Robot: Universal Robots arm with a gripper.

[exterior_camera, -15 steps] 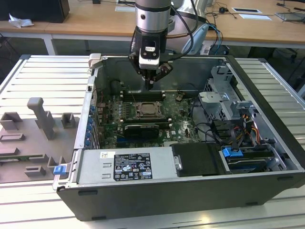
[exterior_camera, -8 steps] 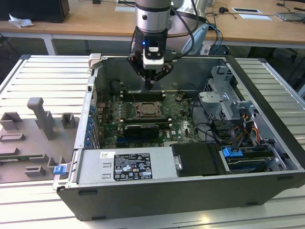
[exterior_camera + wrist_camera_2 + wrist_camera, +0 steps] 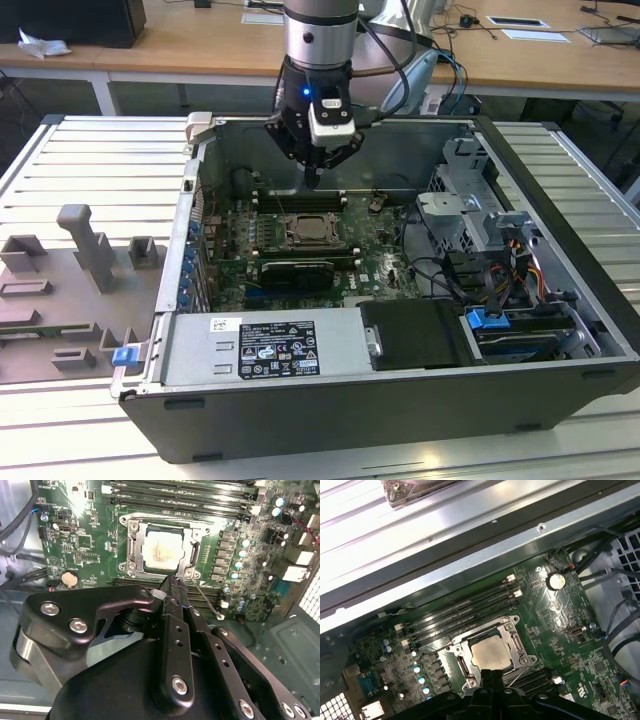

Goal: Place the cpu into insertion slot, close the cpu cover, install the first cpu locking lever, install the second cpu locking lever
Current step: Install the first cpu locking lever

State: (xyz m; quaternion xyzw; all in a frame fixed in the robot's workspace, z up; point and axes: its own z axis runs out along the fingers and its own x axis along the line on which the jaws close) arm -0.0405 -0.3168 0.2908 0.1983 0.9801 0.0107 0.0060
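Gripper [image 3: 172,586], fingers pressed together and empty, hangs near a corner of the slot [image 3: 160,527], above a loose lever [image 3: 206,600] slanting outward. Beyond, the cpu [image 3: 162,552] lies flat in the slot, framed by the cover [image 3: 134,550]. It is square with no long axis, its edges parallel to the memory slots [image 3: 175,495]. Risk: the tips could slip off the thin lever and gouge the board [image 3: 90,540].
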